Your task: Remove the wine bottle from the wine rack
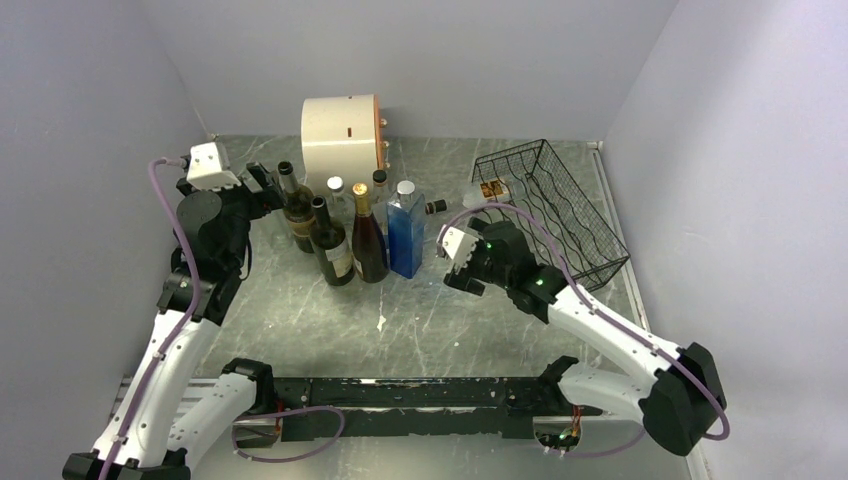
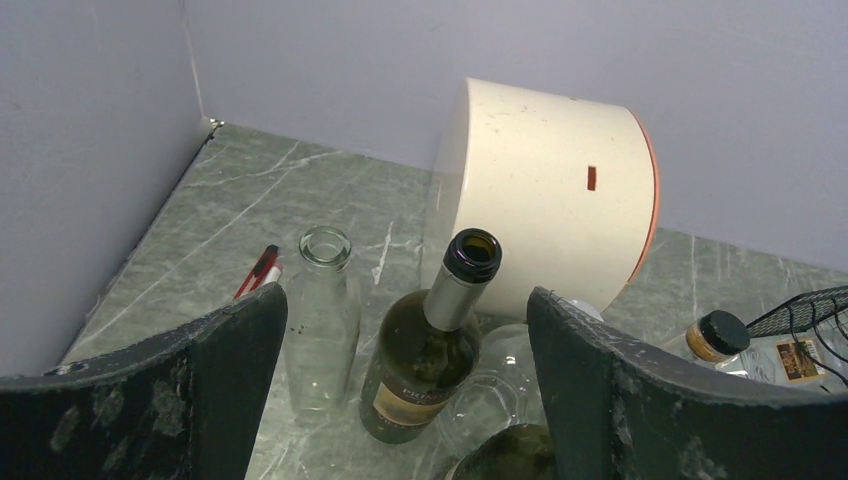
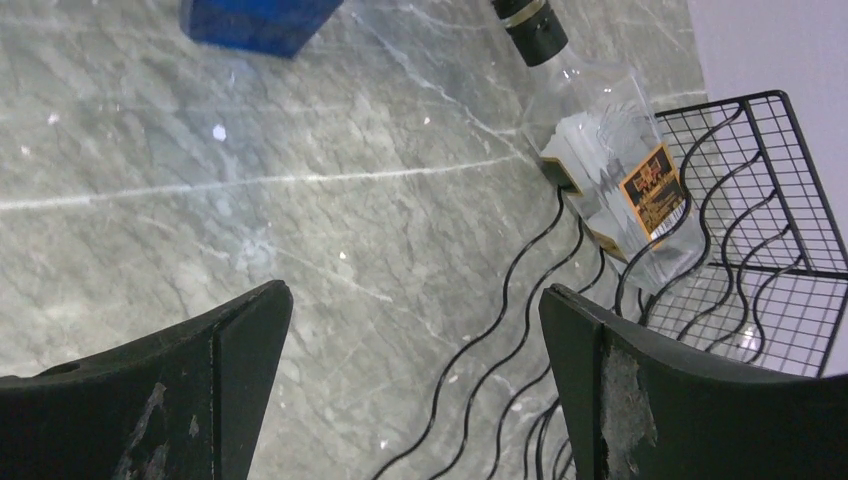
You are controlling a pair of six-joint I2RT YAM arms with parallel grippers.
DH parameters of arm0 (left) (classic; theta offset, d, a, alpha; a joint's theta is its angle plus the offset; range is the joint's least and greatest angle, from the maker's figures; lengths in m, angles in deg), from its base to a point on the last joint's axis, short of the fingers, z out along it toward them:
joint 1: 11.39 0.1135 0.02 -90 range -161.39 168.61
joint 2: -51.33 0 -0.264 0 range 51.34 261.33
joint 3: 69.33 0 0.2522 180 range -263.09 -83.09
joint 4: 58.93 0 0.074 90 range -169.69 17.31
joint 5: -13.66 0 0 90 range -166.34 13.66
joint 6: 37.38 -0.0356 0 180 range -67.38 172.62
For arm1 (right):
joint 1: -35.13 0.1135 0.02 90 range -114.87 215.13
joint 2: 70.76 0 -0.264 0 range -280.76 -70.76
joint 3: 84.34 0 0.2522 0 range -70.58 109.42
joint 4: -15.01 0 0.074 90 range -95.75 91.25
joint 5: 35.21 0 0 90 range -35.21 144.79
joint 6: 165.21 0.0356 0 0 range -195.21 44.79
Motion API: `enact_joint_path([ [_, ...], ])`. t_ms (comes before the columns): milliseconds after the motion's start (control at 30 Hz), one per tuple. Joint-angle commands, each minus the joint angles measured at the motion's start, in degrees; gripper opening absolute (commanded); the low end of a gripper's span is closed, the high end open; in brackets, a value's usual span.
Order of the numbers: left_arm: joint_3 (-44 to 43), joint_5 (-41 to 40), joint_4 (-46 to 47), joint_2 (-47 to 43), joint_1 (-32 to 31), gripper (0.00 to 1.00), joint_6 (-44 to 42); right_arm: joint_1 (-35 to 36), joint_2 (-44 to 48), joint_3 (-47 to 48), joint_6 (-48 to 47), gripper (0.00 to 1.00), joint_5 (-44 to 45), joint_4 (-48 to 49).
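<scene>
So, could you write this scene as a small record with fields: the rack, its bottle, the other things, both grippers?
rack: black wire-mesh wine rack, at the far right
bottle on rack: clear glass bottle with black cap and gold label, lying, base end in the rack, neck sticking out
standing group: dark glass wine bottles and blue square bottle, left of the rack
behind group: cream cylinder drum
left gripper: open, empty, facing the standing group
right gripper: open, empty, beside the rack

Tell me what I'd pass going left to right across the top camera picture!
Left pincer → cream drum → blue bottle → right pincer → wine rack.
</scene>
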Motion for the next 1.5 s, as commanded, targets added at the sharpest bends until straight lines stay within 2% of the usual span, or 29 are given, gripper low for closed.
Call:
enact_joint_path([
  [0,-1.10,1.30,1.09,-1.02,-0.12,0.93,-0.14,0.12,-1.91,-0.75,4.66,1.00,0.57,9.77],
  [200,-0.67,1.84,1.87,-1.96,-0.10,0.93,-0.41,-2.21,-4.70,-4.92,2.51,1.00,2.20,20.34],
  [500,-0.55,1.78,2.06,-3.04,-0.13,0.93,-0.69,-7.82,-16.12,2.04,-0.24,1.00,-5.85,21.21],
  [800,-0.40,0.90,2.16,-3.08,-0.28,0.93,-0.95,-10.84,-17.34,1.89,-3.57,1.00,-9.47,22.63],
  [933,-0.48,0.29,2.06,-3.21,-0.29,0.93,-0.97,-12.11,-17.58,0.82,-8.18,1.00,-10.88,22.57],
  [1200,-0.33,0.18,2.07,-2.91,-0.73,0.93,-1.04,-12.78,-24.48,3.95,-16.38,1.00,-12.39,19.95],
  [1367,-0.31,0.01,2.19,-3.21,-0.89,0.93,-1.12,-16.00,-25.95,2.75,-25.25,1.00,-18.38,22.48],
  [1467,-0.31,-0.30,2.11,-3.15,-0.92,0.93,-1.29,-17.23,-28.85,6.08,-29.10,1.00,-20.49,19.37],
])
